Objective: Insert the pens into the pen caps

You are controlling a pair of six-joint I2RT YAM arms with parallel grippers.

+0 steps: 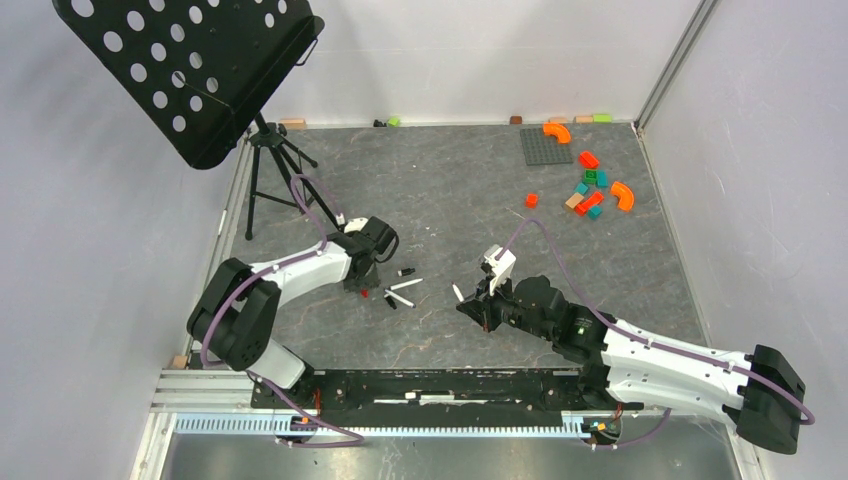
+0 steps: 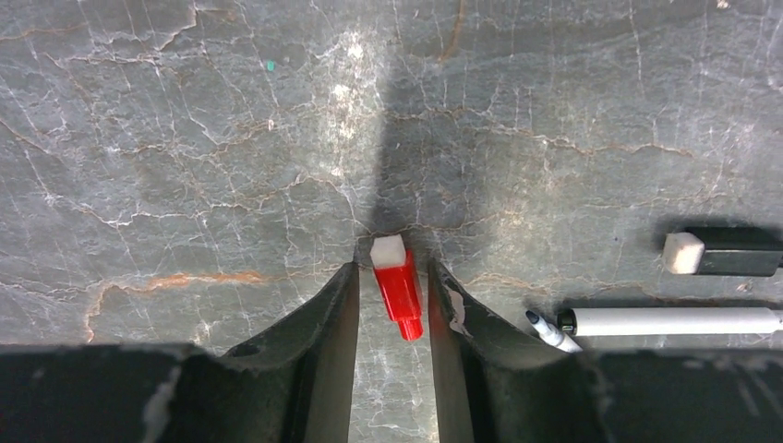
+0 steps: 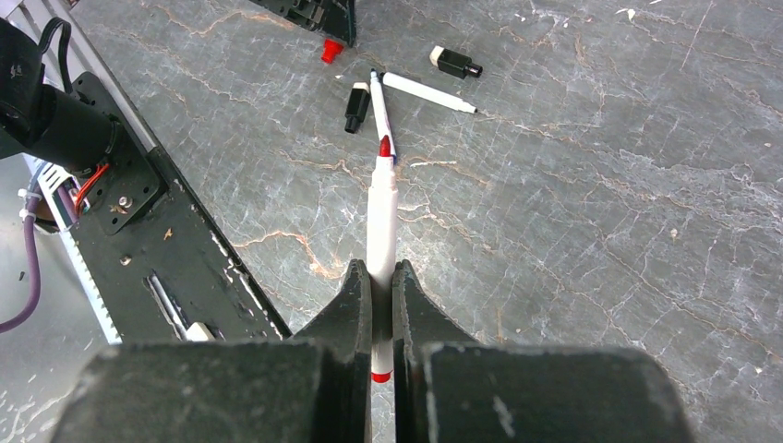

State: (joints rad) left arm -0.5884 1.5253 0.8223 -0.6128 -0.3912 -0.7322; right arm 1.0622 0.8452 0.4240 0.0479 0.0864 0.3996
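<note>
- Step in hand, at a guess: grabbing the red cap (image 2: 397,288) so the red pen (image 3: 381,217) can go in.
- Left claw (image 2: 392,268) down low at the surface (image 2: 231,138), partly spread, one finger on each side of the red cap. Small gap on both sides, so no pinch yet.
- Right claw (image 3: 380,269) pressed together on the red pen, gripping near its back end. Looks lifted off the surface, well apart from the red cap, red tip aimed about toward it.
- Red cap: short, bright red, thinner at one end, white bit at the other end. Lying flat on its side between the fingers. Cannot tell which end is the open one.
- Red pen: thin white barrel, red tip, red band at the back.
- Next move, as a guess: squeeze the red cap evenly so it does not pop out or roll, lift it, turn its open end to the red tip, line both up straight, then push together.
- Just past the red cap, on the right claw's side: a black cap (image 2: 729,251) and a black pen (image 2: 665,320), both lying flat, not yet joined.
</note>
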